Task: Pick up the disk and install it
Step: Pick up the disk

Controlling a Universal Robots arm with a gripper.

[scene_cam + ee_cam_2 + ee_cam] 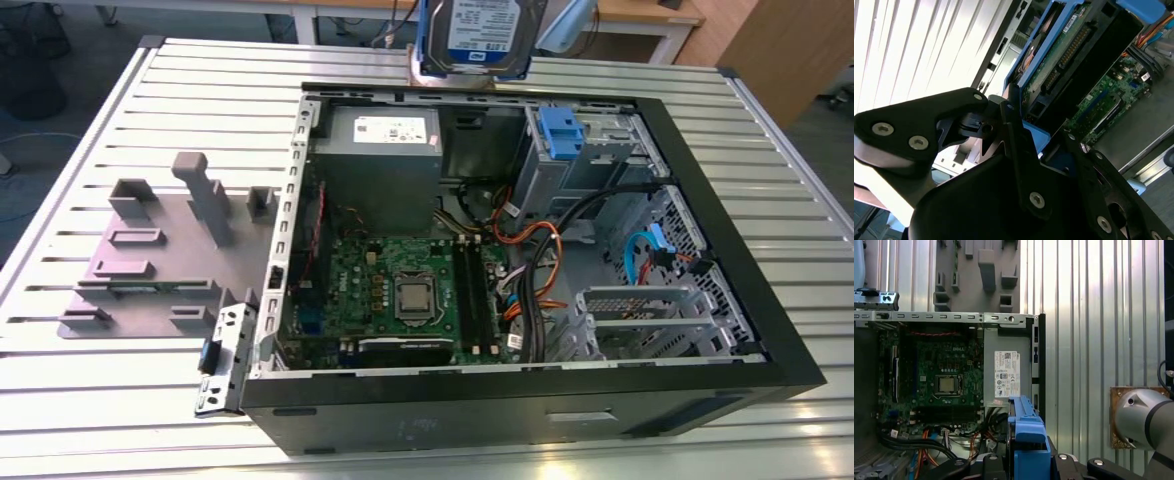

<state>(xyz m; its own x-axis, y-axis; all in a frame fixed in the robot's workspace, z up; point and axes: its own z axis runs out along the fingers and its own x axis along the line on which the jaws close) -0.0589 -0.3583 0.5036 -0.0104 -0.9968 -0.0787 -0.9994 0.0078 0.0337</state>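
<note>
Gripper (1019, 145) pinches the disk (477, 35), held upright at top centre of the exterior view.
Blue drive bay (558, 133) lies just below-right of it, inside the open computer case (534, 395).

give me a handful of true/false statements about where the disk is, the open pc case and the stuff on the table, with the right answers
1. The disk is held up above the far edge of the computer case. True.
2. The case's side panel is closed. False: it is open, with the motherboard exposed.
3. The gripper is shut on the disk by its blue bracket. True.
4. A grey fixture plate lies on the table at the exterior view's right of the case. False: it lies at the left.
5. The disk is already seated in the drive bay. False: it is held clear above the case.
</note>
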